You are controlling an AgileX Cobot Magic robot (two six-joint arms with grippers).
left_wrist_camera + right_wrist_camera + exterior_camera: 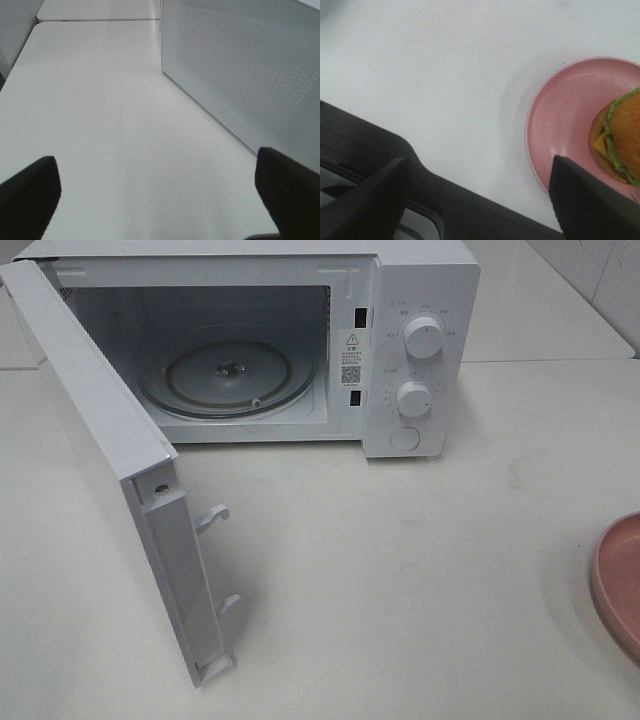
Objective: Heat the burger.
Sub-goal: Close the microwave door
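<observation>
The burger, with a brown bun, green lettuce edge and yellow cheese, lies on a pink plate in the right wrist view. My right gripper is open and empty above the table beside the plate, one finger near the plate's rim. In the exterior high view only the plate's edge shows at the right border; the burger is out of that view. The white microwave stands at the back with its door swung wide open and the glass turntable bare. My left gripper is open and empty next to the microwave's perforated side.
The open door juts out toward the table's front left. A black mat or edge lies below my right gripper. A seam divides the white tabletops behind the microwave.
</observation>
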